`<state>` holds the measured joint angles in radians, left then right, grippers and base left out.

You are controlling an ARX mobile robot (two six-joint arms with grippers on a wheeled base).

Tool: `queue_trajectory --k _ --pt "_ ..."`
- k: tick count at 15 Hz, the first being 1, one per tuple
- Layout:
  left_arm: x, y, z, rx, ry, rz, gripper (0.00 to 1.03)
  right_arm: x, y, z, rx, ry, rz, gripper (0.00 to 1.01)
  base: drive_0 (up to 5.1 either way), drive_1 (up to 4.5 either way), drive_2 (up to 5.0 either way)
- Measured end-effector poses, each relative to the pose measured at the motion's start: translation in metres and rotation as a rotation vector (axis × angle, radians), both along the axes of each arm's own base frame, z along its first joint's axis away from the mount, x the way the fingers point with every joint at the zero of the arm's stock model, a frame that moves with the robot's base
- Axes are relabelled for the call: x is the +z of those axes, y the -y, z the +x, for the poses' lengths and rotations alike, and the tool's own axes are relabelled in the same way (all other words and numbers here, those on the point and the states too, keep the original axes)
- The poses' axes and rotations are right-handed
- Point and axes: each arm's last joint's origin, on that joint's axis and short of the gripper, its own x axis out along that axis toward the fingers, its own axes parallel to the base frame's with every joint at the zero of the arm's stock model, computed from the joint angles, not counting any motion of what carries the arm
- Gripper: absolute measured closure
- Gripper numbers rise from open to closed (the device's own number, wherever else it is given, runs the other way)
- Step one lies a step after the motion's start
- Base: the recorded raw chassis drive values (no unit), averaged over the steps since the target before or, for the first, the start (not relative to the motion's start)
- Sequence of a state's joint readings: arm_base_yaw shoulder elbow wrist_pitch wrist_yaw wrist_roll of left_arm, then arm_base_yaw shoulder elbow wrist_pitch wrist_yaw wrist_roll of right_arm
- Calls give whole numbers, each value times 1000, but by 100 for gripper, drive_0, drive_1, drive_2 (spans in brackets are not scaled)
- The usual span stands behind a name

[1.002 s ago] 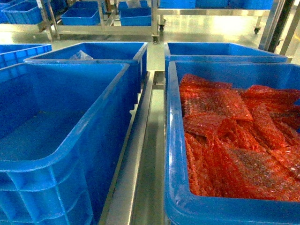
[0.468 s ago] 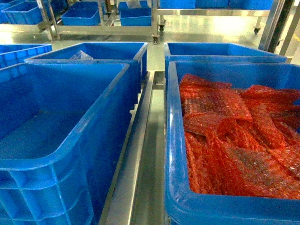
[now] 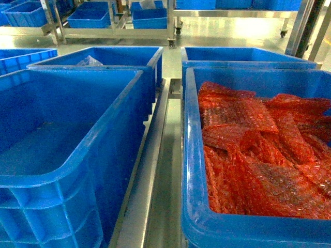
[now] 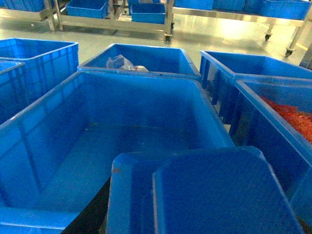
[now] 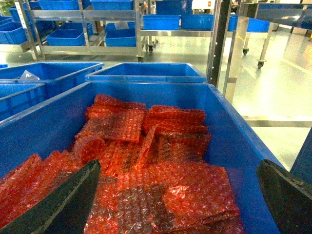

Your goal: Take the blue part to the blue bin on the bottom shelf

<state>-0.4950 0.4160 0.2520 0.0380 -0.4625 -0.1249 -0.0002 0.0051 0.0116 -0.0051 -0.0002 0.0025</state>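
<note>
The blue part (image 4: 214, 195) fills the bottom of the left wrist view as a dark blue, round-cornered lump. It hangs in front of the near rim of the blue bin (image 4: 141, 105). My left gripper (image 4: 195, 222) is shut on it, with only a dark finger (image 4: 90, 217) showing at the part's lower left. In the head view the blue bin (image 3: 111, 121) stands at the left on the steel bottom shelf (image 3: 155, 170), and neither gripper shows there. My right gripper (image 5: 178, 204) is open wide, with nothing between its fingers, above the red bubble-wrap packs (image 5: 146, 161).
The crate of red packs (image 3: 189, 155) stands right of the blue bin, with a narrow steel gap between them. Behind are more blue crates, one holding a clear bag (image 3: 89, 61). Wheeled steel racks (image 3: 119, 32) stand across the floor. A steel post (image 3: 305, 26) rises at the right.
</note>
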Motion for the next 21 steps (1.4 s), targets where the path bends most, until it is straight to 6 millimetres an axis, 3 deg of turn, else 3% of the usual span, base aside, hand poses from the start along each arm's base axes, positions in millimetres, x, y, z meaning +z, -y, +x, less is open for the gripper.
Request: queue_trajectory --k 2,21 --pt "0 0 0 0 0 0 60 0 0 0 0 0 0 3 -6 419 -432" --pt "0 0 0 0 0 0 60 0 0 0 0 0 0 3 0 0 0"
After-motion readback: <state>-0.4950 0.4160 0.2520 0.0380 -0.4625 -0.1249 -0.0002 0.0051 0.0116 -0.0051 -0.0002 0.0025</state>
